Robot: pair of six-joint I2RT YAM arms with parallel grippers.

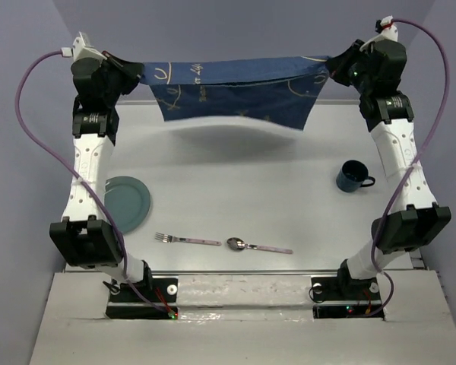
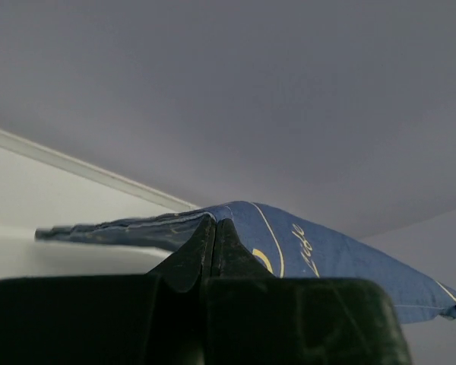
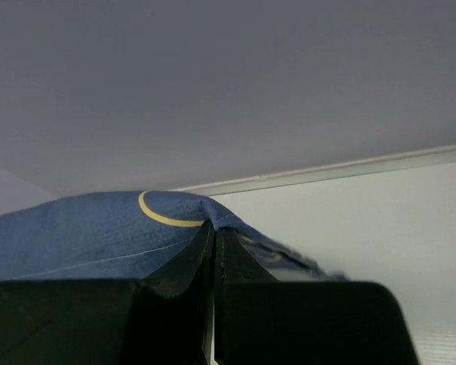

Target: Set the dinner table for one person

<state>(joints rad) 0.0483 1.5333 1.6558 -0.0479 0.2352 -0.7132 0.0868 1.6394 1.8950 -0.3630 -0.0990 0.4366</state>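
A dark blue cloth point(image 1: 235, 90) with pale line drawings hangs stretched in the air above the far part of the white dinner table point(image 1: 235, 182). My left gripper point(image 1: 140, 74) is shut on its left corner, and the cloth point(image 2: 304, 251) drapes over the closed fingers in the left wrist view. My right gripper point(image 1: 333, 70) is shut on its right corner, and the cloth point(image 3: 83, 228) shows there too. A teal plate point(image 1: 129, 201) lies at the left. A fork point(image 1: 186, 239) and a spoon point(image 1: 258, 245) lie near the front edge. A dark blue mug point(image 1: 353, 176) stands at the right.
The cloth's lower edge hangs above the table's far part and casts a shadow there. The table's pale rim point(image 3: 334, 171) meets a grey wall at the back. The arm bases sit at the near edge.
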